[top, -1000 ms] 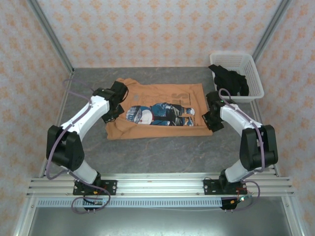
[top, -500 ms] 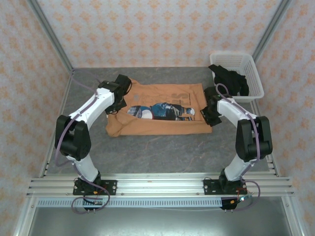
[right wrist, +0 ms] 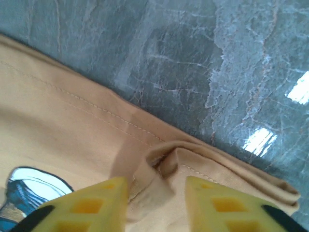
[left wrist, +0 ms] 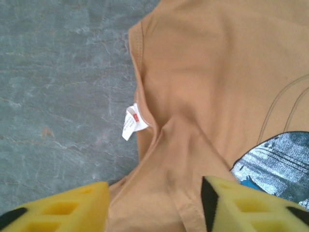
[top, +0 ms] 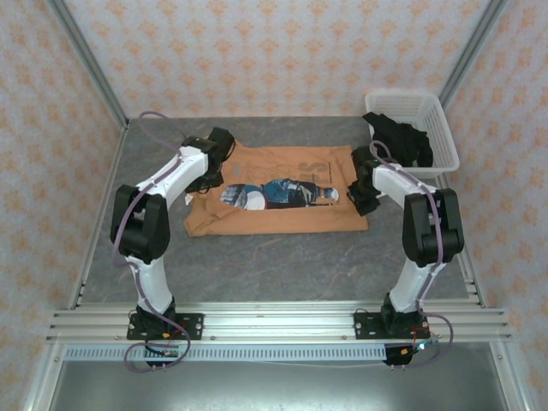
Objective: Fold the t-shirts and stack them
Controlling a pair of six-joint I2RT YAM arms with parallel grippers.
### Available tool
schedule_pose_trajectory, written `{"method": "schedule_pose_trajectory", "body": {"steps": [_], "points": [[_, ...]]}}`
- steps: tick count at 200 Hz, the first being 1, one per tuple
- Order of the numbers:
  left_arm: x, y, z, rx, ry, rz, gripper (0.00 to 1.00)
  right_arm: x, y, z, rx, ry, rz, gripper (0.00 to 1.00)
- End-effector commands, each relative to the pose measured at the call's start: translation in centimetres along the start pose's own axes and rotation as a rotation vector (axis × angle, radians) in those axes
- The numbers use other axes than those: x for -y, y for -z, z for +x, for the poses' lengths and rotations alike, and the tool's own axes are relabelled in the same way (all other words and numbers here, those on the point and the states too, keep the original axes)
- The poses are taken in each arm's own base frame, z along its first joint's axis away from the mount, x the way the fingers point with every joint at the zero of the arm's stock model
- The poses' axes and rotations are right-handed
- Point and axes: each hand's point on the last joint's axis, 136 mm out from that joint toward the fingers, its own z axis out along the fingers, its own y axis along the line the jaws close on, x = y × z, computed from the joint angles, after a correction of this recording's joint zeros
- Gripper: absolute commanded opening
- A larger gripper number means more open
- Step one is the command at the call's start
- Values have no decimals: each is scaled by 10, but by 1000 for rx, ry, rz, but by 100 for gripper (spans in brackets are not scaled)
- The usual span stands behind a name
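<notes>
- The orange t-shirt lay mid-table, looking narrower front to back than a second before.
- Both grippers had just let go. The left gripper and right gripper stood partly open over pinched-up ridges of cloth, holding nothing.
- The black t-shirt lay in the basket, so this fold seemed placed, with more folding ahead.

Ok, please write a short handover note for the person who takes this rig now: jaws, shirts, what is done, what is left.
Left gripper: jaws open above the orange t-shirt's left end, holding nothing.
Right gripper: jaws open above a wrinkle at its right edge, holding nothing.
The orange one lies print up on the table; the black t-shirt is heaped in the white basket.
Done: orange seems partly folded.
Left: finish it, fold the black one, stack both.
</notes>
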Motion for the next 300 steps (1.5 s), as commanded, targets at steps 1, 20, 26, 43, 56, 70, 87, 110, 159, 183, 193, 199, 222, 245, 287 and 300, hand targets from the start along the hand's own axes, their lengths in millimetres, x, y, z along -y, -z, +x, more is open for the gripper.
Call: {"method": "schedule_pose_trajectory", "body": {"steps": [1, 20, 26, 43, 56, 70, 87, 110, 159, 183, 193, 199, 222, 245, 287, 300], "points": [[-35, 22, -12, 49, 56, -9, 64, 0, 23, -16, 44, 25, -33, 49], [-63, 14, 12, -33, 146, 19, 65, 11, 38, -21, 62, 50, -40, 54], [-71, 9, 22, -65, 177, 31, 65, 15, 43, -21, 68, 59, -42, 54], [-84, -9, 55, -175, 253, 80, 58, 27, 47, -14, 62, 90, -53, 53], [-90, -24, 79, -262, 317, 107, 51, 33, 44, -4, 35, 113, -85, 50], [-92, -40, 98, -340, 411, 158, 48, 38, 36, 9, -7, 138, -124, 49], [-88, -54, 111, -402, 520, 227, 48, 44, 27, 22, -58, 167, -149, 48], [-76, -62, 114, -428, 599, 300, 49, 50, 16, 31, -93, 191, -150, 47], [-77, -66, 122, -439, 646, 292, 48, 58, -1, 34, -113, 195, -119, 45], [-73, -70, 127, -457, 649, 301, 48, 57, -5, 35, -116, 196, -113, 44], [-68, -72, 128, -471, 654, 315, 46, 58, -7, 34, -118, 196, -109, 44], [-66, -74, 129, -479, 657, 319, 45, 58, -8, 35, -120, 198, -106, 43], [-65, -73, 120, -457, 677, 331, 44, 58, -10, 35, -122, 197, -102, 40], [-68, -66, 107, -404, 683, 338, 45, 59, -11, 35, -123, 199, -92, 40], [-56, -76, 118, -455, 649, 354, 42, 62, -18, 36, -131, 198, -72, 39], [-54, -78, 118, -447, 649, 351, 40, 63, -19, 36, -131, 199, -65, 39]]}}
